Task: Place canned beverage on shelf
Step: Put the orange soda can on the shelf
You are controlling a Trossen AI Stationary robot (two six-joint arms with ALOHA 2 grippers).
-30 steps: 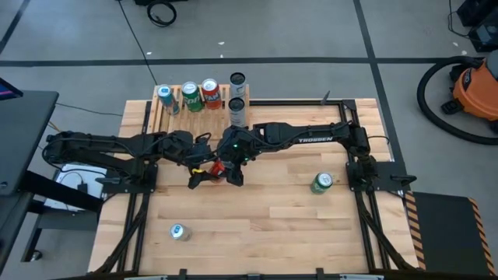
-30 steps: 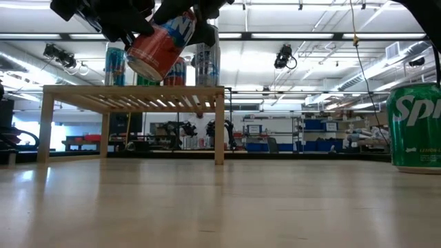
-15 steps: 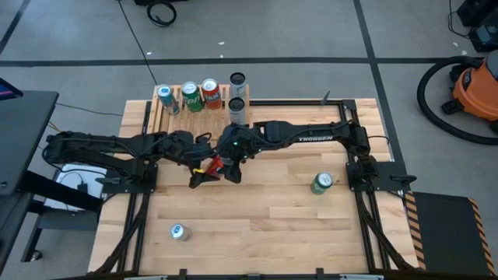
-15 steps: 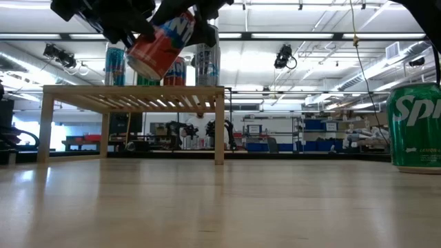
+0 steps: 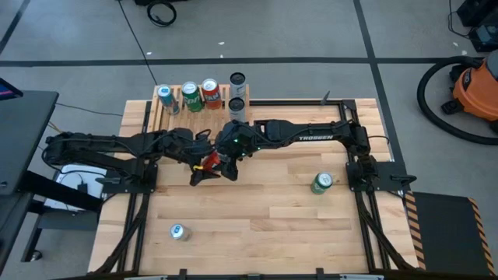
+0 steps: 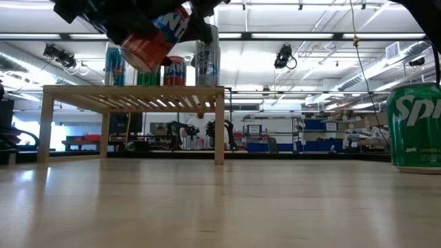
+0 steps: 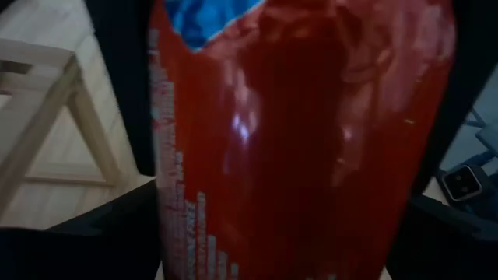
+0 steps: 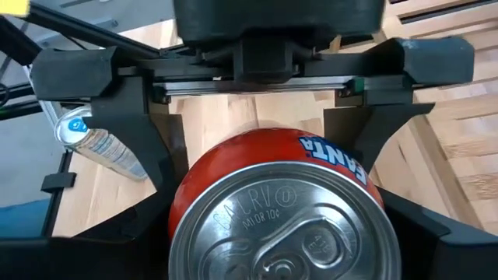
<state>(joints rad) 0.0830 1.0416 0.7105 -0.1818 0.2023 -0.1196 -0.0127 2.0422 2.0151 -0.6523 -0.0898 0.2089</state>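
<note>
The counter (image 5: 257,210) carries the shelf (image 5: 194,109) at its far edge, and that shelf is the landmark here. Five cans already stand on it, four in a back row and the fifth in front of the rightmost one, with bare slats showing in front of them. Just in front of the shelf, in the air at about the height of the cans on it, both arms meet over one red can (image 6: 153,38), which is tilted, not upright.

The right end effector (image 5: 226,165) is clenched on the red can near its top; its wrist view shows the lid (image 8: 282,225) between its two dark fingers. The left end effector (image 5: 204,165) faces it with its fingers (image 8: 124,97) standing wide on either side of the can, apparently clear of it, so released.

This looks like a hand-over just finished, with the can now in the right arm's charge. The next move calls for the left arm to back away from the shelf, and for the right arm to bring the can upright and carry it over a free stretch of slats without knocking the standing cans. A green can (image 5: 321,183) and a silver can (image 5: 179,232) wait on the counter, well apart from the shelf.
</note>
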